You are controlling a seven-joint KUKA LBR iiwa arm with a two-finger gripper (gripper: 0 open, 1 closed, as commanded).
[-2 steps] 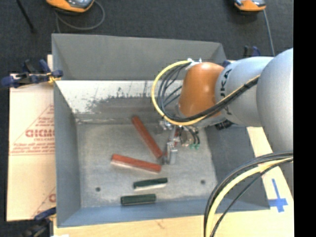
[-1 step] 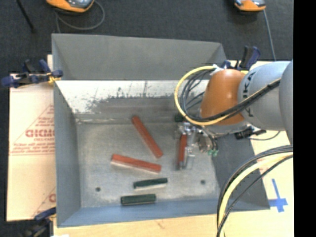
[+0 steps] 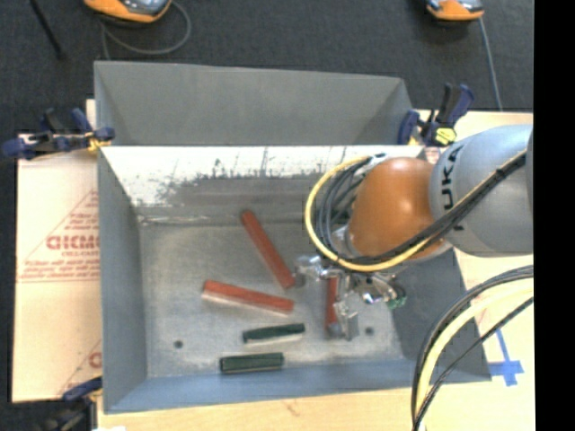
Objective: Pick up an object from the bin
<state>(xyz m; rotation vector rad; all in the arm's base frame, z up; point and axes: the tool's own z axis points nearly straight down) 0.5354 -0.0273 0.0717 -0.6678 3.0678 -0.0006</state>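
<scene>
Red stick [image 3: 332, 299]: right at my gripper [image 3: 340, 321].
Grip: I cannot tell whether clenched or released.
Dark green bar [image 3: 273, 333]: just left of it.

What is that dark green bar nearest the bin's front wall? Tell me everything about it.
The dark green bar is a short, straight stick with squared ends, matte, perhaps plastic. It lies flat on the bin floor, roughly parallel to the front wall. A similar green stick lies just behind it, apart. Nothing else touches it.
</scene>
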